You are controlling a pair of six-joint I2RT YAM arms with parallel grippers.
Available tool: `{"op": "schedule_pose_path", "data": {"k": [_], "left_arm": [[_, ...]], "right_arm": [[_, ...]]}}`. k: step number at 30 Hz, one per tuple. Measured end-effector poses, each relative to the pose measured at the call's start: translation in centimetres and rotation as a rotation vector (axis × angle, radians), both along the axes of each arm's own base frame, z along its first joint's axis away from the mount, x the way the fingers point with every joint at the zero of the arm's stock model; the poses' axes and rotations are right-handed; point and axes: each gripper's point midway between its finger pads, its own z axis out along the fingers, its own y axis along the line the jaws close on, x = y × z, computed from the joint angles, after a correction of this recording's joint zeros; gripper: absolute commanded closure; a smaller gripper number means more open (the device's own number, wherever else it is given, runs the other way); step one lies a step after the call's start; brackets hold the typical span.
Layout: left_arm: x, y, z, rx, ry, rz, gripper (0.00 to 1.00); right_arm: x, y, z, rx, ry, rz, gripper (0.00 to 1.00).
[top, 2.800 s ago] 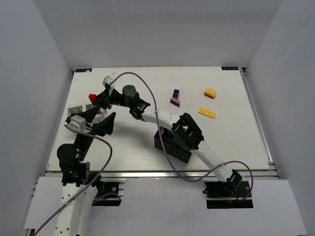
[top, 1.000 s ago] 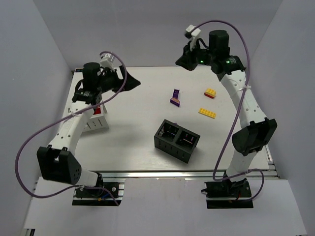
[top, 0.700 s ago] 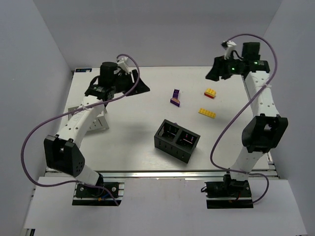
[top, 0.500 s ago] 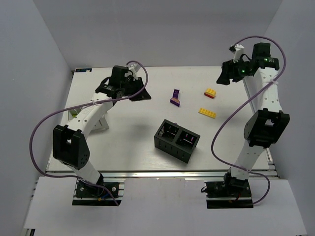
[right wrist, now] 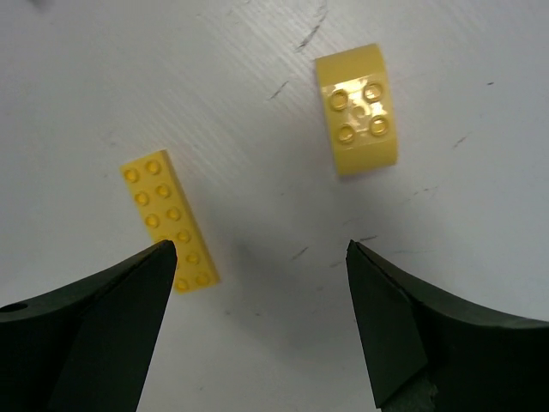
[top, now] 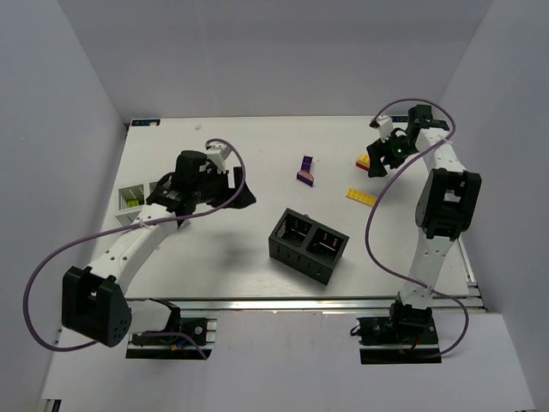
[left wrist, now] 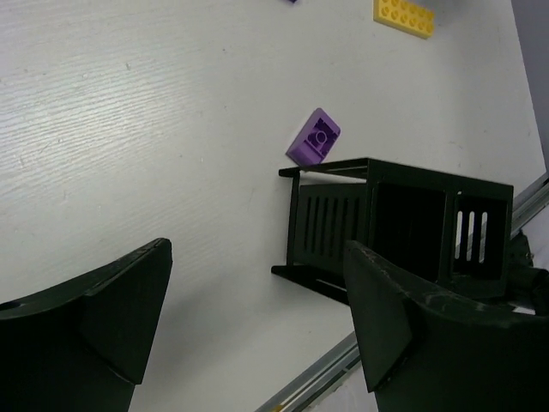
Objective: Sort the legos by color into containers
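Observation:
My left gripper (top: 242,196) hangs open and empty over bare table, left of the black two-cell container (top: 309,245). In the left wrist view that black container (left wrist: 403,227) stands ahead of the gripper (left wrist: 257,249), with a purple lego (left wrist: 313,137) lying just beyond its corner. My right gripper (top: 378,163) is open above the yellow legos. Its wrist view shows a long yellow plate (right wrist: 170,219) by the left fingertip and a square yellow brick (right wrist: 358,107) further off, with the gripper (right wrist: 259,247) over bare table between them. The purple lego (top: 306,172) lies mid-table.
The white/grey container (top: 135,199) sits at the left, partly hidden by my left arm, with a bit of lime green showing inside. A yellow plate (top: 361,197) lies right of centre. The table's metal front rail (left wrist: 317,378) runs close to the black container.
Both arms have swung down from high positions. The left gripper has come toward the table's middle near the black container. The right one has dropped over the yellow legos.

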Motion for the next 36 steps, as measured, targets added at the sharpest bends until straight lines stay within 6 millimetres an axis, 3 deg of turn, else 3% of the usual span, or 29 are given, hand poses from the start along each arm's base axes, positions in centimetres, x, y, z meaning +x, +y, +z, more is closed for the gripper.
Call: {"op": "schedule_pose_path", "data": {"k": [6,12,18,30,33,36], "left_arm": [[-2.1,1.0,-0.4,0.010,-0.046,-0.020,0.08],[-2.7,1.3,0.1,0.019,-0.088,-0.033,0.08],[-3.1,1.7,-0.8,0.030,-0.079,-0.033,0.08],[-3.3,1.8,-1.3,0.041,-0.074,-0.039,0.08],[-3.3,1.8,-1.3,0.041,-0.074,-0.039,0.08],[-3.3,1.8,-1.4,0.041,-0.073,-0.039,0.08]], "right_arm": [[3.2,-0.3,-1.2,-0.091,-0.119,0.003,0.14],[5.8,1.0,-3.7,-0.155,-0.148,0.058,0.14],[8.0,1.3,-5.3,-0.192,-0.165,0.061,0.16],[8.9,0.7,-5.3,-0.214,-0.179,0.044,0.34],[8.8,0.7,-5.3,-0.212,-0.178,0.049,0.46],[8.7,0.9,-5.2,-0.201,-0.178,0.061,0.49]]}}
